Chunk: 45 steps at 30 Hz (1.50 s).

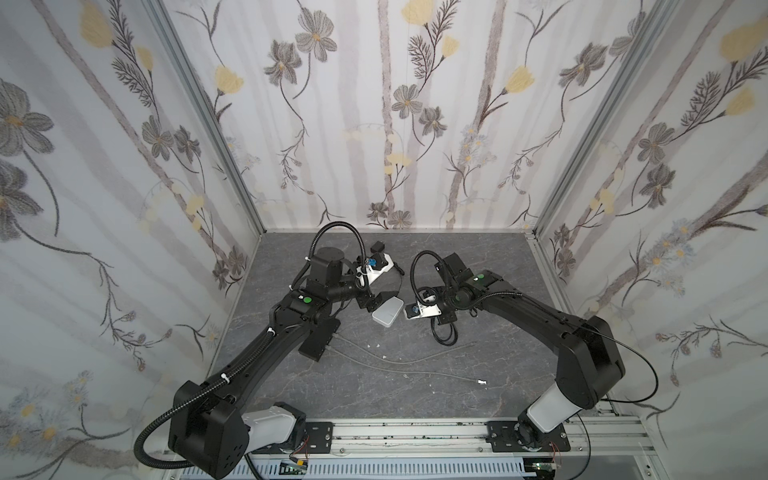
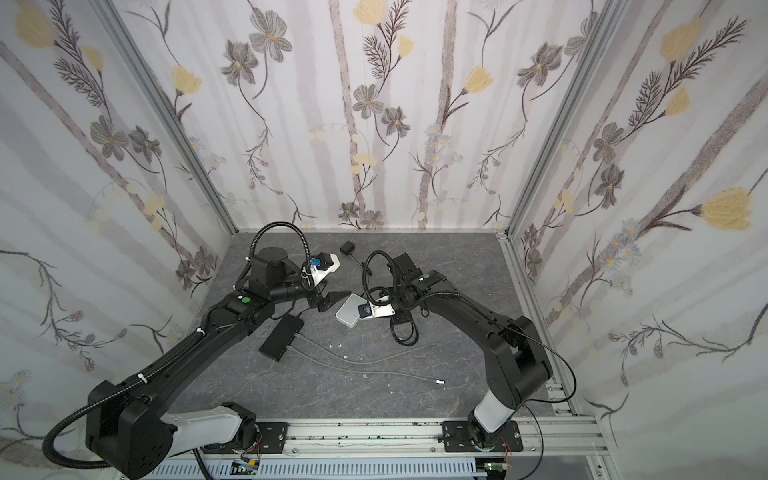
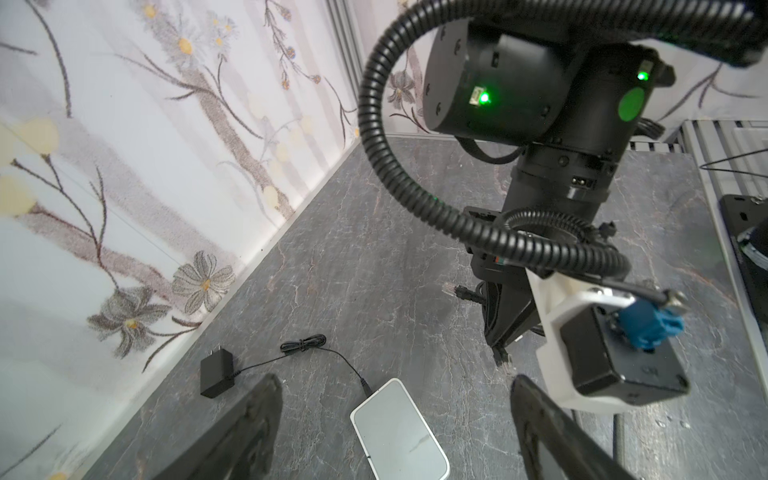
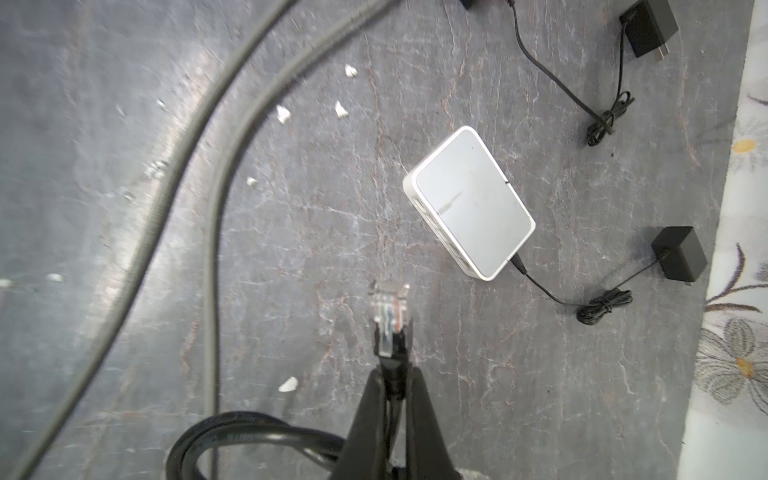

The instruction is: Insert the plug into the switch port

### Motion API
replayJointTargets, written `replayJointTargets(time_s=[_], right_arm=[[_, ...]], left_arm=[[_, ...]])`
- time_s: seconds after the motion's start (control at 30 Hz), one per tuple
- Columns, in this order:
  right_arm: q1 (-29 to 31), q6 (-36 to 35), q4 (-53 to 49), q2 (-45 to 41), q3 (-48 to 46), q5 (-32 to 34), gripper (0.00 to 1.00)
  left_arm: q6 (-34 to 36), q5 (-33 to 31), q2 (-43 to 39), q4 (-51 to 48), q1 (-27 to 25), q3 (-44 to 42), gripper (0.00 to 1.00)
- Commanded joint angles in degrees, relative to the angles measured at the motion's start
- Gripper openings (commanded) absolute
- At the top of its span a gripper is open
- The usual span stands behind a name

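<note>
The switch (image 1: 387,312) is a small white box with a grey top, lying flat mid-table in both top views, with a thin black power lead in one end. The right wrist view shows its port side (image 4: 436,232) turned towards the plug. The plug (image 4: 390,309) is a clear connector on a black cable, held off the switch by a short gap. My right gripper (image 4: 395,374) is shut on its black boot. My left gripper (image 3: 395,379) is open short of the switch (image 3: 399,432), off to its left, touching nothing.
A black box-shaped device (image 1: 318,338) lies under the left forearm. Two grey cables (image 1: 399,361) trail across the front, one ending in a plug (image 1: 482,381). Black power adapters (image 4: 679,253) (image 4: 648,27) sit near the back wall. The held cable's loop (image 1: 442,332) lies below the right wrist.
</note>
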Motion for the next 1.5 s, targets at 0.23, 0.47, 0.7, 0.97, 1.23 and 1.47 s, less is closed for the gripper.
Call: replayJointTargets(time_s=[0.23,0.47,0.7,0.97,1.23,1.47], right_arm=[[3.3,12.7,-0.2,-9.3,-4.3,-17.4,0.0],[3.7,21.5,5.2,-16.5,-7.3,-15.2,0.0],[3.7,26.9,9.6,-17.6,-6.8,-12.3,0.0],[4.3,29.3,11.3,-16.6,-5.6,-11.8,0.0],[5.0,30.2,11.1,-15.2,-4.7,-10.5,0.0],[5.1,31.5,11.4,-14.9,-5.5,-8.7,0.04]], left_arm=[[17.6,15.5,-1.5,-10.1,-0.3,-0.4,0.85],[24.2,16.5,-1.3,-17.1,-2.5,0.3,0.86],[24.9,15.8,0.6,-20.8,-5.1,2.7,0.67],[23.5,13.0,1.2,-20.5,-6.3,3.1,0.62],[22.0,11.5,1.2,-20.1,-7.1,3.5,0.58],[20.9,8.8,1.0,-19.4,-7.1,3.6,0.57]])
